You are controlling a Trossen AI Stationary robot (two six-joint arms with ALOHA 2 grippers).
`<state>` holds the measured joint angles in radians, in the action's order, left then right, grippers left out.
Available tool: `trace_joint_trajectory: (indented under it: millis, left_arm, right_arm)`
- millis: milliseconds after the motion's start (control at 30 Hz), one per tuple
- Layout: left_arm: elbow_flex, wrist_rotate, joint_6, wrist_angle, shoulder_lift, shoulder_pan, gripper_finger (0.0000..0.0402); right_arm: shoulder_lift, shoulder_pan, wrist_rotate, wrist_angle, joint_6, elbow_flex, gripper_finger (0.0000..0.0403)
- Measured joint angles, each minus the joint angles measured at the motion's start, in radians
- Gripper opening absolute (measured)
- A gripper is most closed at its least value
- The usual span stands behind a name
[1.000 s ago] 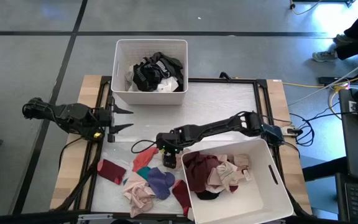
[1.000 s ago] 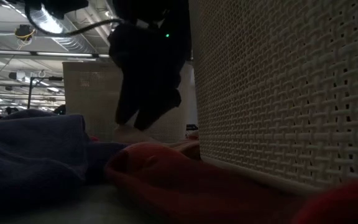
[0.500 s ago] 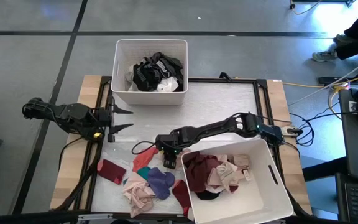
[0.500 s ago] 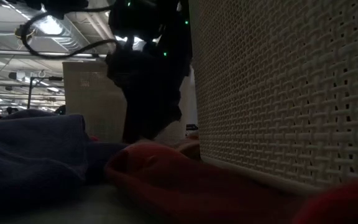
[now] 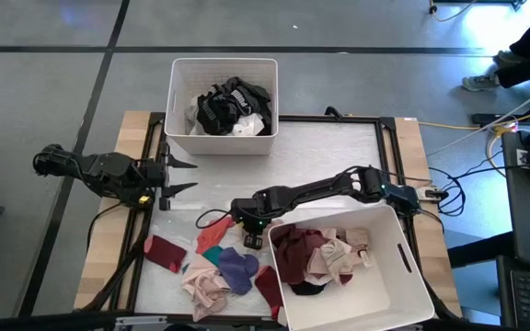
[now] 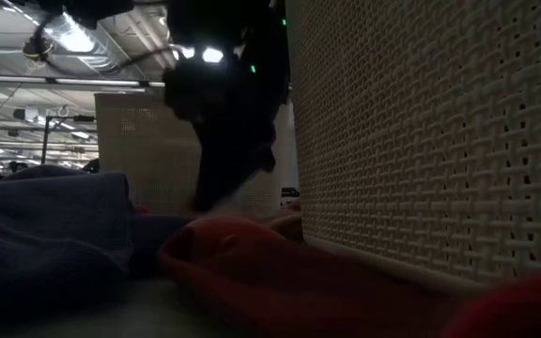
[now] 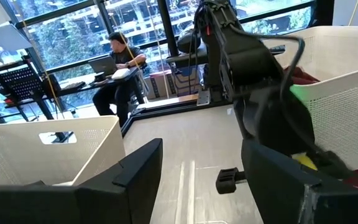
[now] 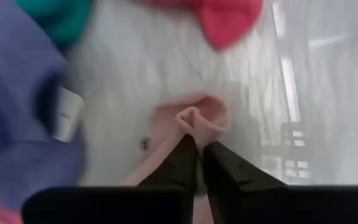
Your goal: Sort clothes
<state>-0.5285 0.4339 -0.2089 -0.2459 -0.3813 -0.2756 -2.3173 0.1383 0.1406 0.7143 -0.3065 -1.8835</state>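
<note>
Loose clothes lie on the table at the near left: a maroon piece [image 5: 164, 251], a red one [image 5: 213, 232], a teal one [image 5: 214, 254], a purple one [image 5: 237, 268] and a beige one [image 5: 205, 290]. My right gripper [image 5: 251, 241] points steeply down at the pile's far edge, beside the near bin's corner. It is shut on a small pink garment [image 8: 166, 134] that lies on the white table top. At the table's left edge my left gripper [image 5: 184, 176] hovers level and open, holding nothing. My right gripper [image 8: 199, 146] pinches a raised fold [image 8: 192, 118] of the pink garment between its two fingertips [image 8: 185, 155]. The fingers come from above, slanting down. The rest of the garment lies flat on the table around the fold; how many layers are caught I cannot tell.
A white bin [image 5: 178, 101] at the far edge holds black and white clothes. A second white bin [image 5: 403, 276] at the near right holds maroon and pink pieces; its woven wall [image 6: 421, 141] stands right beside my right gripper. A person sits at a desk [image 7: 120, 62] beyond the table.
My right gripper has shut: its fingers stood apart over the pile's edge a second ago and now meet on the pink garment. The arm has stayed at the same spot. The other clothes have not moved.
</note>
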Motion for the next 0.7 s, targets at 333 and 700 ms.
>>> trace_joint_trajectory:
  millis: [333,700]
  left_arm:
    - [0.0,0.0,0.0,0.0,0.0,0.0,0.021]
    - [0.0,0.0,0.0,0.0,0.0,0.0,0.021]
  right_arm:
    - [0.159,0.0,-0.16,0.048,0.016,-0.009,0.0006]
    - [0.355,0.0,-0.335,0.073,0.022,-0.009,0.0018]
